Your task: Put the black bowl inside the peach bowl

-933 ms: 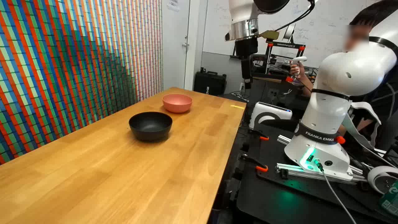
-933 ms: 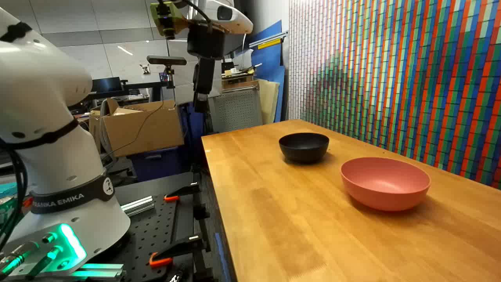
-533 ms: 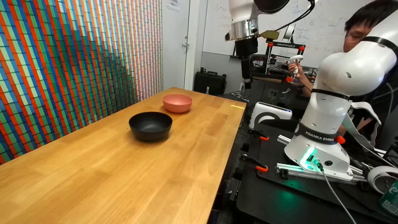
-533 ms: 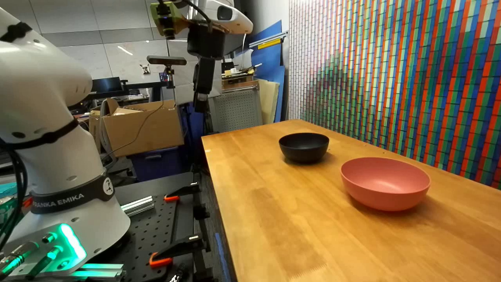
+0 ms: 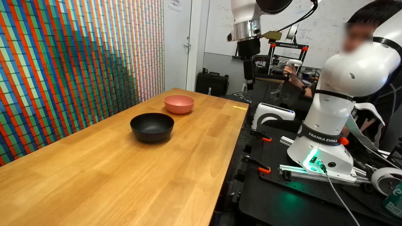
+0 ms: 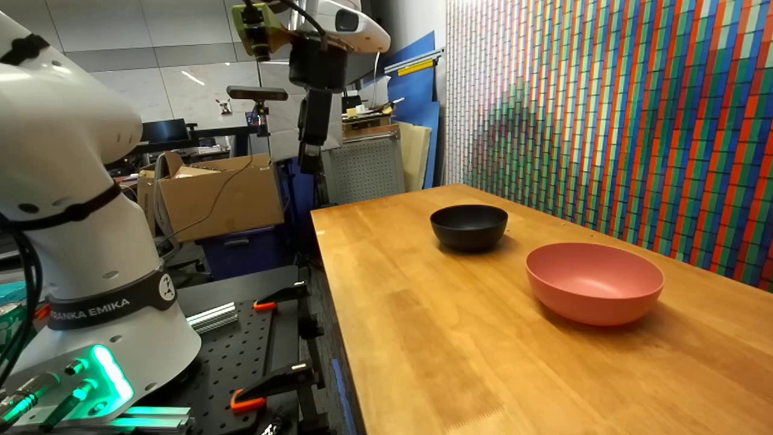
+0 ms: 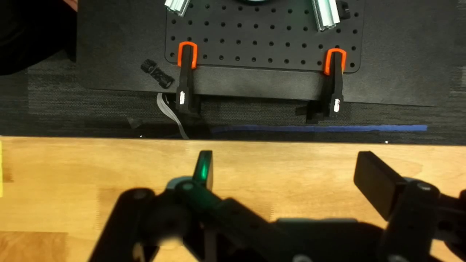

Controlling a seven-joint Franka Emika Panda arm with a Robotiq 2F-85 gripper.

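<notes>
Multicoloured wall (image 5: 78, 62) alongside wooden table (image 5: 125, 175). White arm (image 6: 78, 151) on table's opposite side. Gripper (image 7: 285, 174) hangs above table edge, jaws spread wide. Peach bowl (image 6: 595, 284) and black bowl (image 6: 469, 229) upright on table, near each other, apart. Two orange-tipped clamps (image 7: 186, 72) between table and arm.

This is a robotics lab: an arm (image 5: 353, 75) marked FRANKA EMIKA sits on rails (image 7: 325, 14) over a holed plate (image 7: 247, 33), clamps (image 7: 336, 85) gripping the plate's edge. A written-on whiteboard (image 5: 322, 39) hangs behind a 3D printer (image 5: 287, 45). In the background are a camera (image 6: 256, 93) on a stand (image 6: 260, 113) and a monitor (image 6: 164, 130).
</notes>
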